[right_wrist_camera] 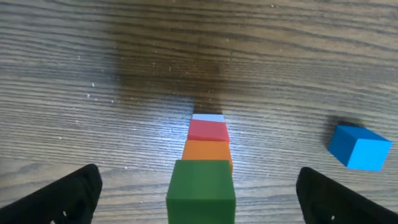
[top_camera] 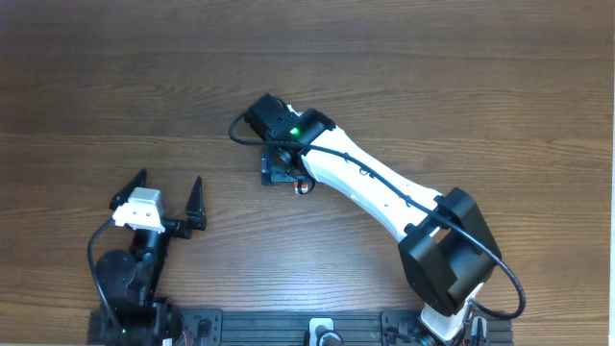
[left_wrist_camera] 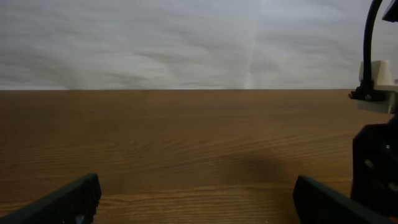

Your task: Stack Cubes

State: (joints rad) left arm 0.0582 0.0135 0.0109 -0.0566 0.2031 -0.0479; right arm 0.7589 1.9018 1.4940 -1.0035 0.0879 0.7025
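**Right arm.** My right arm stands at the lower right of the desk and reaches diagonally across the middle, toward the far left. My right hand points down at the desk, directly above the stack.

**Right hand state.** Released. Both fingers are spread wide, one on each side of the stack, and neither touches a cube. Nothing is grasped.

**Stack.** The cubes stand in one column on the desk, between my right fingers:
- the green cube on top, nearest the wrist camera
- the orange cube directly under it
- the red cube under the orange
- a pale cube at the bottom. Only a thin strip of it shows, so it may be white or light grey.

**Loose cube.** The blue cube sits on the desk by itself, to one side of the stack and apart from it. It is turned slightly out of line with the stack.

**Left arm.** My left arm is folded back close to its base at the lower left. My left hand points out over bare wood, well apart from the stack.

**Left hand state.** Released. Its fingers are spread wide, well above the desk, and hold nothing. Part of the right arm shows at the edge of the left wrist view.
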